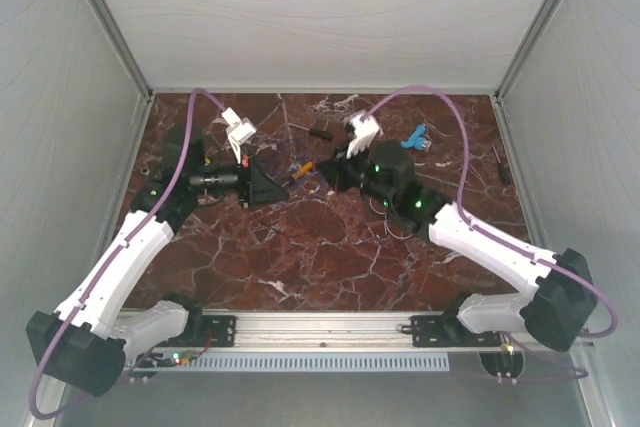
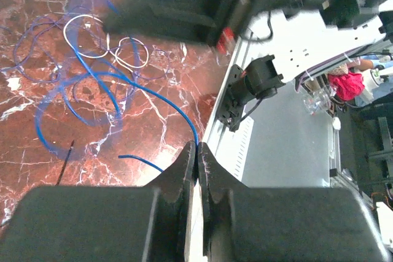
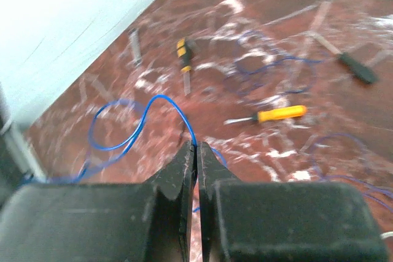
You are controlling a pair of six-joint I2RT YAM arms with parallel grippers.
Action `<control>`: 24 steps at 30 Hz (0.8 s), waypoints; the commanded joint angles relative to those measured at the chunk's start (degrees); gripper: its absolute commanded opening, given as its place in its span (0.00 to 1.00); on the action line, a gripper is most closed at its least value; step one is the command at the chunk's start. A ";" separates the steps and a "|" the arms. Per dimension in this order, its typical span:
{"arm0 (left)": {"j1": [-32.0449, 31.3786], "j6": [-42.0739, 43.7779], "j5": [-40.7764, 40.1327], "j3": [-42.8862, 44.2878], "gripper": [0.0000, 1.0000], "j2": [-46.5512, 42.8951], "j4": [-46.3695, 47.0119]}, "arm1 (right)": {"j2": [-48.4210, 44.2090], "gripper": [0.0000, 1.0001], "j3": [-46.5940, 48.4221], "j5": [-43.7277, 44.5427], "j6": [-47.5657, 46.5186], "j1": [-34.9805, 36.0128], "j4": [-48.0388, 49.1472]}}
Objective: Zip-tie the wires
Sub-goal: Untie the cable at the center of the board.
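The wires point(image 2: 92, 84) are thin blue and whitish loops lying tangled on the red marble table point(image 1: 330, 257). My left gripper point(image 2: 197, 146) is shut on one blue strand that arcs up from the tangle into its fingertips. My right gripper point(image 3: 196, 145) is shut on a blue strand that loops away to the left point(image 3: 116, 130). In the top view the two grippers point(image 1: 283, 185) point(image 1: 325, 175) face each other close together at the table's middle back, with the thin wires between and below them.
An orange-handled screwdriver point(image 3: 279, 114), a yellow-and-black one point(image 3: 182, 50) and a black-handled one point(image 3: 356, 69) lie beyond the right gripper. A small blue object point(image 1: 416, 137) and another black tool point(image 1: 503, 169) lie at the back right. Walls enclose the table.
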 commanded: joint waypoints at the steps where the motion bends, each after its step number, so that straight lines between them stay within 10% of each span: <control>1: -0.83 0.89 3.78 0.06 0.00 -0.35 2.28 | 5.36 0.00 8.97 9.81 11.42 -9.20 -12.01; 14: -0.86 -2.27 -21.87 -0.31 0.00 -5.73 3.51 | 1.33 0.00 2.18 8.96 16.05 -19.62 -26.97; 24: -6.51 -9.30 -29.60 3.83 0.00 9.92 10.01 | -14.04 0.00 -5.72 10.03 15.59 -20.08 -39.65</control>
